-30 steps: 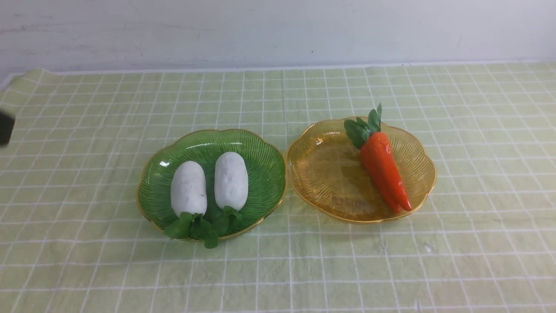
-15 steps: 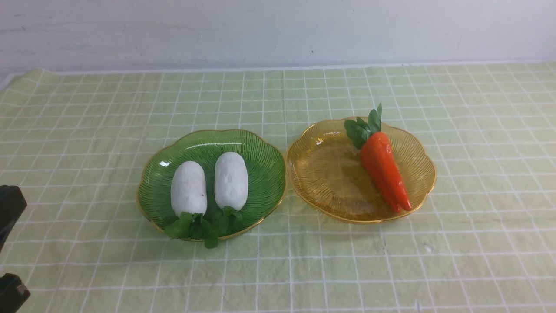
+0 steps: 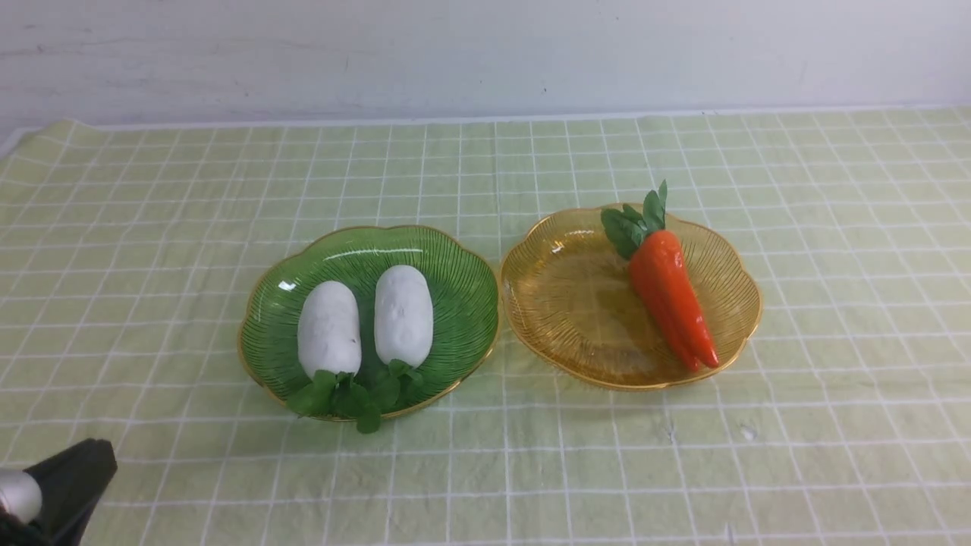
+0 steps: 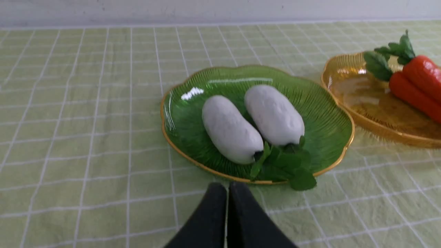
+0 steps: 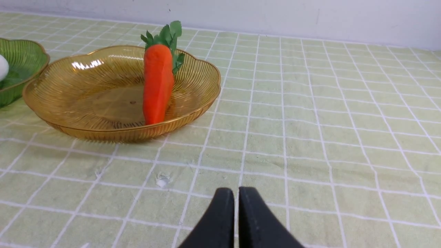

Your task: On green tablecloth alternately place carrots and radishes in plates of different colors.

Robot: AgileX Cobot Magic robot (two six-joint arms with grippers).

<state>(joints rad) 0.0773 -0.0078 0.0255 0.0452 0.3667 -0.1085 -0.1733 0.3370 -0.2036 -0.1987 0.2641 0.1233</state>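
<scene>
While both arms sit low at my near edge, I note the green tablecloth (image 3: 485,470) carrying two plates side by side, nearly touching. Green plate (image 3: 455,265) holds two radishes (image 3: 403,315), lying parallel, leaves toward me. Yellow plate (image 3: 561,303) holds the carrots (image 3: 671,296); from the front I read only one, but the left wrist view suggests two pressed together. Left gripper (image 4: 227,193) pinched together, holding nothing, just short of the green plate. Right gripper (image 5: 236,196) likewise closed and empty, over bare cloth near the yellow plate.
</scene>
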